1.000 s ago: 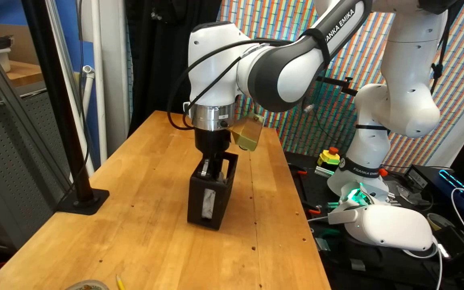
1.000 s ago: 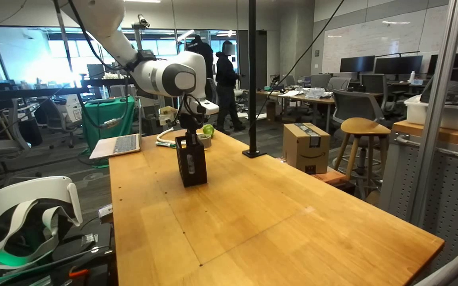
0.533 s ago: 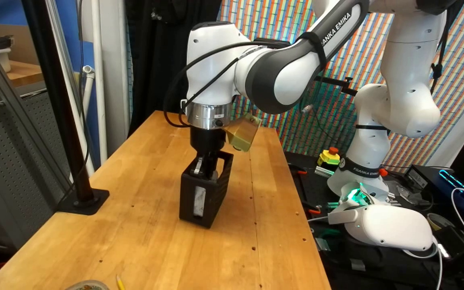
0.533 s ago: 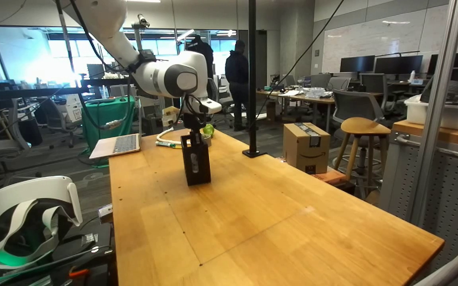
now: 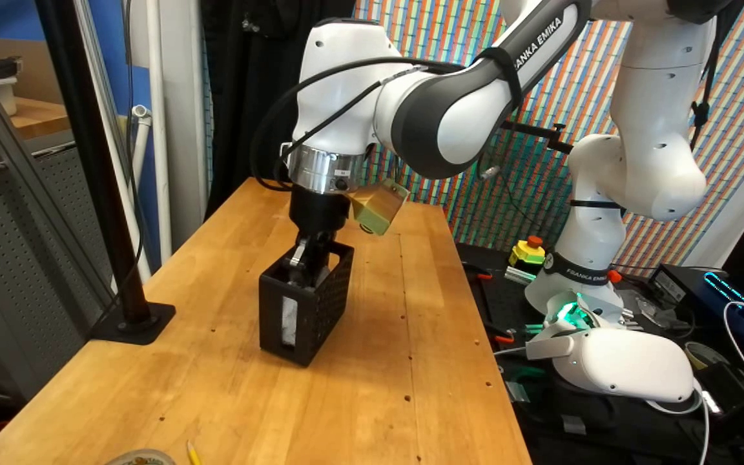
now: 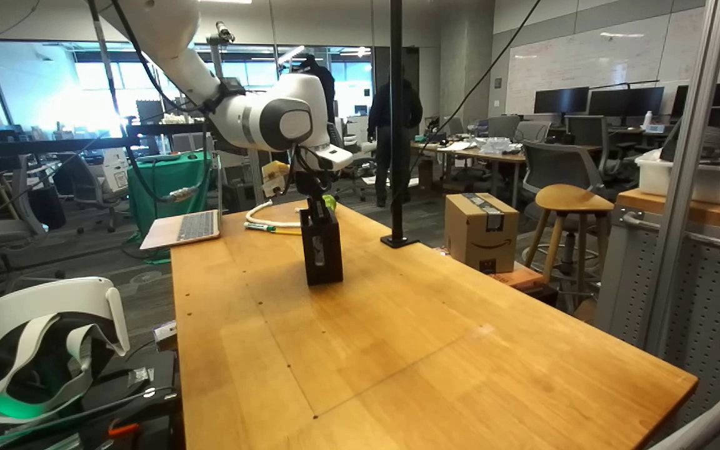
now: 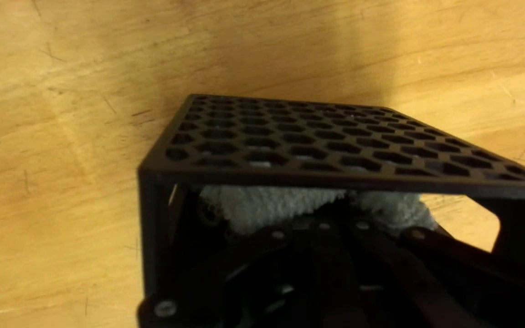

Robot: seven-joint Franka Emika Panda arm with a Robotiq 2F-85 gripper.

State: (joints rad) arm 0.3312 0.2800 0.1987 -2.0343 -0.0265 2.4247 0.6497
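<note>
The claw (image 5: 307, 274) is clenched and reaches down inside the open-topped black box (image 5: 328, 305); its fingertips are hidden, so whether they pinch the fluffy pale cloth (image 7: 271, 205) there cannot be told. The box stands upright on the worktop (image 5: 372, 400), well apart from both long edges, with wood between it and the black post (image 5: 130, 316). In an exterior view, a white cord (image 6: 275, 223) lies beyond it, near the far edge.
</note>
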